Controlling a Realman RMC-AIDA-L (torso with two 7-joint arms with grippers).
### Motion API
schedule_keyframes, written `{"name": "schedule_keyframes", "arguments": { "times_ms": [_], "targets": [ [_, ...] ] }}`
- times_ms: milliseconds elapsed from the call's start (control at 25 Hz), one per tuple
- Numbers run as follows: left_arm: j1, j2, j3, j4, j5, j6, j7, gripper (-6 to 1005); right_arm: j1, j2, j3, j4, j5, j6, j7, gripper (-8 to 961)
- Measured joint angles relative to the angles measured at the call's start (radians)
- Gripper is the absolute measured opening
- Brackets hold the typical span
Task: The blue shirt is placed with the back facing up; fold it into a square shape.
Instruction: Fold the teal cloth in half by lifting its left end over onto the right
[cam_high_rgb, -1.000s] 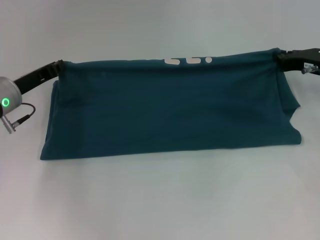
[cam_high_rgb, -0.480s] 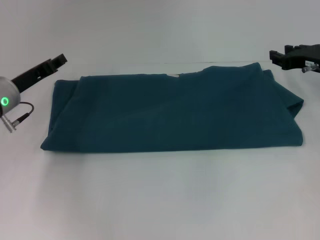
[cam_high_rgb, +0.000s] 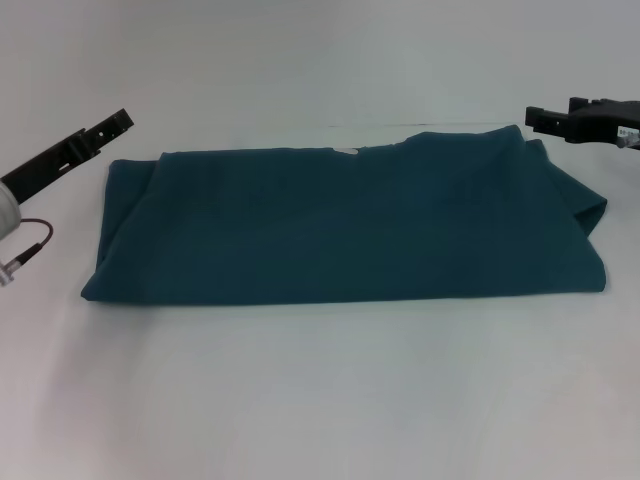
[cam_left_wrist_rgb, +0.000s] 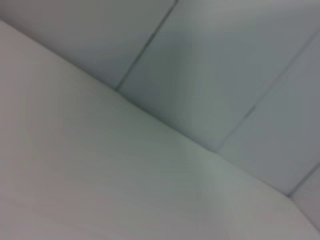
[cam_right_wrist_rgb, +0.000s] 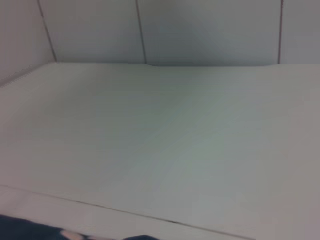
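Folded once into a long wide band, the blue shirt (cam_high_rgb: 345, 225) lies flat on the white table (cam_high_rgb: 320, 400), stretched across between the two grippers. Lying smooth in the middle, with some bunched folds at the end under the right gripper. A small pale patch (cam_high_rgb: 346, 151) showing at the far edge, about midway between both tools.

Left gripper (cam_high_rgb: 118, 123) raised just off the far left corner of the shirt, near it but apart from the cloth — nothing gripped. Partly open, and still opening. Behind it, the black arm running back toward the near left, with a thin cable (cam_high_rgb: 25, 250) hanging beside.

Right gripper (cam_high_rgb: 537, 117) hovering just beyond the far right corner of the shirt, also free of the fabric, pointing inward toward the left gripper — no cloth in it. Also partly open and still opening.

In the left wrist view, only bare table surface and the panelled wall (cam_left_wrist_rgb: 240, 60) behind. In the right wrist view, mostly table and wall, with a dark strip of the shirt (cam_right_wrist_rgb: 30, 231) at the very edge of the picture, close under the tool.
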Motion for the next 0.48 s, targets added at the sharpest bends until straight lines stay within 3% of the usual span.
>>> {"name": "schedule_keyframes", "arguments": {
  "times_ms": [160,480],
  "targets": [
    [0.046,-0.004,0.012,0.041,0.0,0.101,0.018,811,-0.048,-0.006,-0.004,-0.052,0.004,-0.112,0.079,755],
    [0.148,-0.012,0.075,0.099,0.008,0.206,0.017,806,-0.136,-0.019,-0.002,-0.123,0.005,-0.307,0.221,751]
  ]
}}
